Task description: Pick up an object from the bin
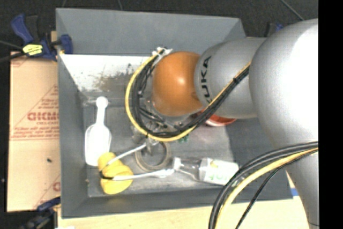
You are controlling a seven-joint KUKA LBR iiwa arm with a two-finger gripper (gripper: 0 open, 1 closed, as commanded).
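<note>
Over the grey metal bin (161,35), the KUKA arm hangs low with its orange wrist cover (174,83) and looped cables hiding most of the gripper (154,142). Whether the gripper is open or closed cannot be told, and nothing can be seen held in it.

Just below it, on the middle of the bin floor, lies a clear ring-shaped piece (153,157). It is the nearest candidate for the pick, though what it is stays unclear. A white plastic scoop (98,134) rests along the left wall, and a yellow lump (114,173) sits in the near-left corner. A clear packet with a green label (211,170) lies to the right, and a red item (220,120) peeks from under the arm.

The step appears to be the approach over the target. The next move likely calls for a straight descent that avoids the thin white handle (131,154) beside the ring.
</note>
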